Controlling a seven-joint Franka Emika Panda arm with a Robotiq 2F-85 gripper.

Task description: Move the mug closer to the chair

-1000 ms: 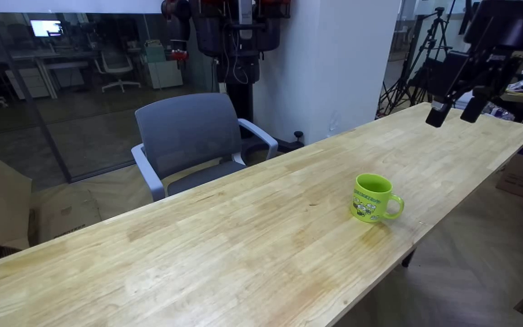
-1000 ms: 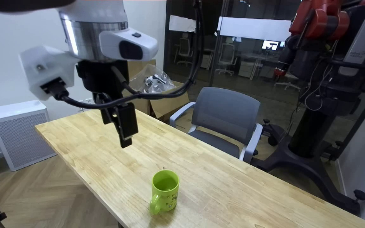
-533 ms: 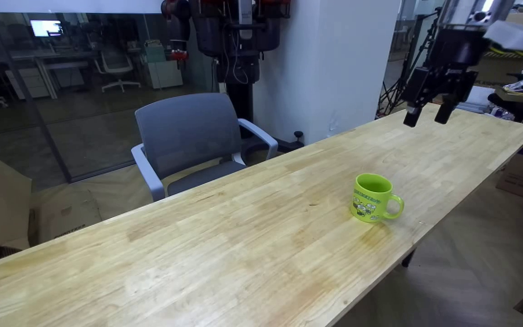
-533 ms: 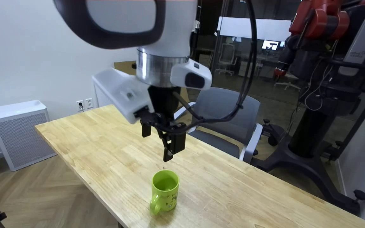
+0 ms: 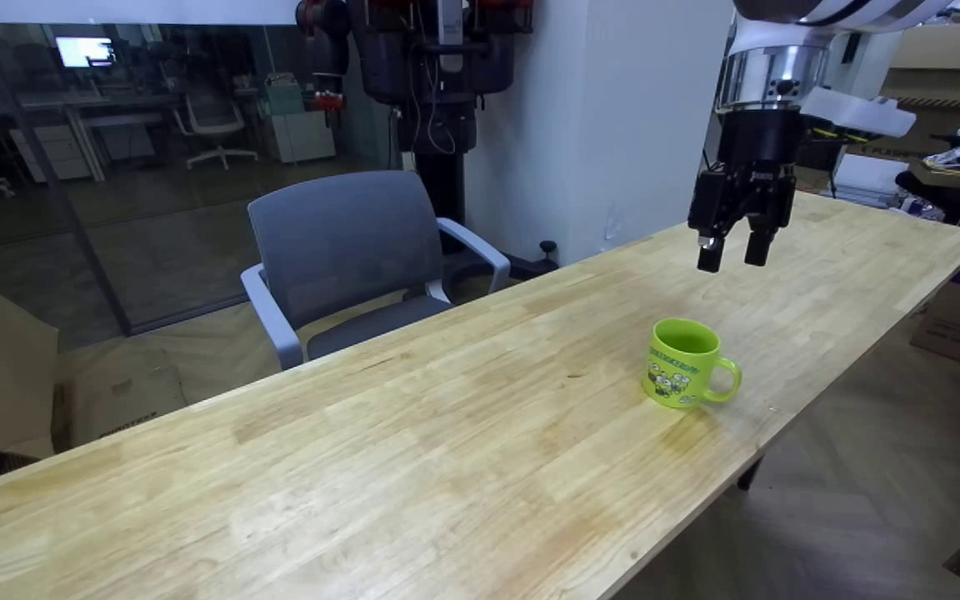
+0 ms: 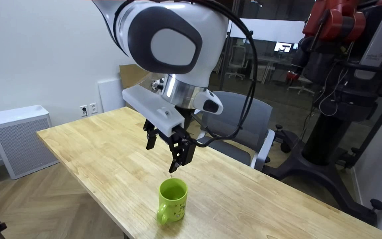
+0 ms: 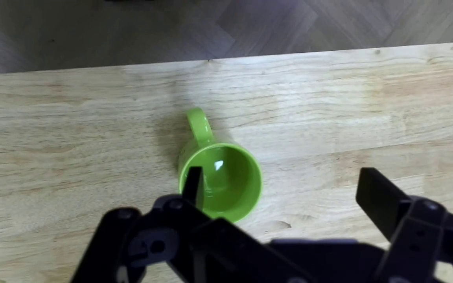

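Observation:
A lime green mug with cartoon figures [image 5: 673, 377] stands upright on the wooden table, with its handle toward the near long edge. It also shows in an exterior view [image 6: 177, 206] and in the wrist view [image 7: 230, 184]. The grey chair [image 5: 347, 246] stands at the far long side of the table; the arm partly hides it in an exterior view [image 6: 255, 118]. My gripper [image 5: 733, 257] is open and empty, above the table and apart from the mug. In the wrist view its fingers [image 7: 192, 184] stand wide, the left one overlapping the mug's opening.
The wooden table [image 5: 413, 467] is long and narrow; its near edge runs close to the mug's handle. A white pillar [image 5: 613, 125] and a dark robot with red arms [image 6: 333, 33] stand beyond the far side. A cardboard box [image 5: 5, 367] lies on the floor.
My gripper has moved over the table toward the mug, leftward in an exterior view, and has turned to point more downward. It has stayed open. The mug and chair have not moved.

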